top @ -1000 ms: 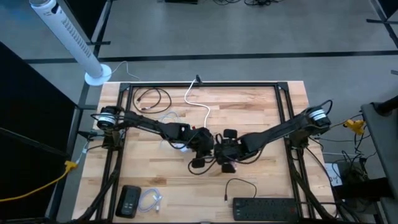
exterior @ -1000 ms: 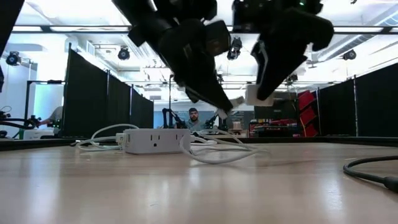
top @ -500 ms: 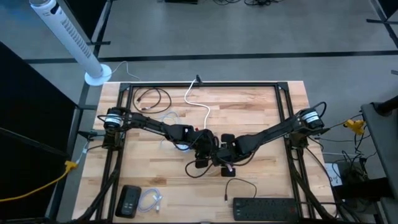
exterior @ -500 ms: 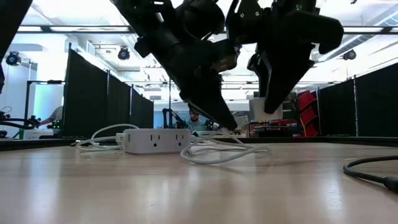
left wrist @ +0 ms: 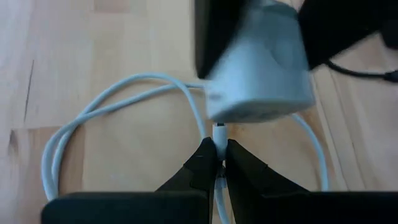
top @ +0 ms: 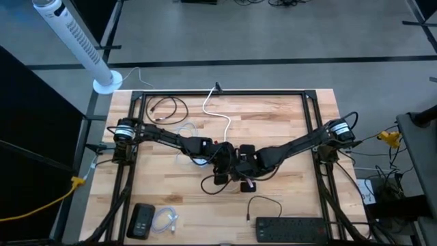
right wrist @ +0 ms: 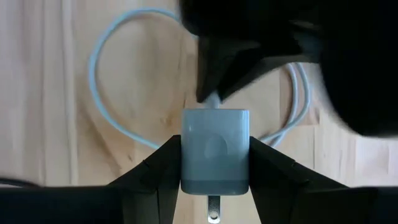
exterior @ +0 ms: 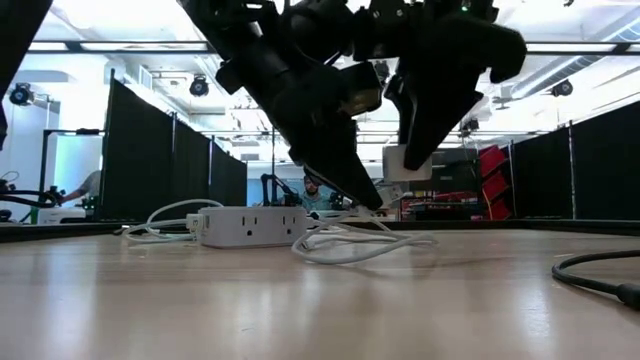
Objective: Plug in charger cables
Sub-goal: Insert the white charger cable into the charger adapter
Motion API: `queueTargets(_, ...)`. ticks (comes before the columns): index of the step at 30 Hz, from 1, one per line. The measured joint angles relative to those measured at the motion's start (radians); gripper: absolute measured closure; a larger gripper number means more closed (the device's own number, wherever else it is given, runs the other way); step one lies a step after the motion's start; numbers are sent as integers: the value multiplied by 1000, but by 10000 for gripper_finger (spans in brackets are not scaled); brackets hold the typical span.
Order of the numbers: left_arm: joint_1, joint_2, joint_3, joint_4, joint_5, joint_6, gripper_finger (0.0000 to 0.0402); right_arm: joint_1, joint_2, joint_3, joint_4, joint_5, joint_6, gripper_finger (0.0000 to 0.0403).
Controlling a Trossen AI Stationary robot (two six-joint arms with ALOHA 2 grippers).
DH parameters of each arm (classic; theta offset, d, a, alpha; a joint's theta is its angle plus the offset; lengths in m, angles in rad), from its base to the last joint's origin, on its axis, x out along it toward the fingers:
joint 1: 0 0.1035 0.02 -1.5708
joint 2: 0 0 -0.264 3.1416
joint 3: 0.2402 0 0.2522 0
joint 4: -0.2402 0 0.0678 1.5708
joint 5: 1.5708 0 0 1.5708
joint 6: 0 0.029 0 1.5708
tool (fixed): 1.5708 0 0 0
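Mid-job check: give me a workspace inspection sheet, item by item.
Surface: wooden table, bare at right rear.
Job's things: white cable plug pinched by left gripper, at white charger block held in right gripper.
Clutter: dark flat device, front left.
Grippers: both at table middle.
Cables: black coil rear left; black power strip front right; white socket cube.
Surroundings: white tower fan; person behind.

Smooth white plastic adapter [right wrist: 214, 158], pale wood table [top: 273, 119]
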Motion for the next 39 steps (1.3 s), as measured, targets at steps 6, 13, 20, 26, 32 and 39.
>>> queueTargets(6,-2,0,-1,-4,-3,6,385,-1,3,-9,-2,-7,23,258)
queueTargets(13,-1,0,-2,-3,-6,5,385,1,3,-20,0,-15,49,258)
queueTargets(20,-2,0,-4,8,-5,6,385,18,-4,-20,-5,-12,61,258)
queueTargets(26,-2,-8,-10,33,0,8,385,47,-57,-10,-21,8,67,258)
queueTargets(32,-2,-8,-12,52,0,8,385,49,-67,-26,-19,36,131,258)
queueTargets(39,-2,-8,-12,61,-2,3,385,52,-68,-81,11,39,196,258)
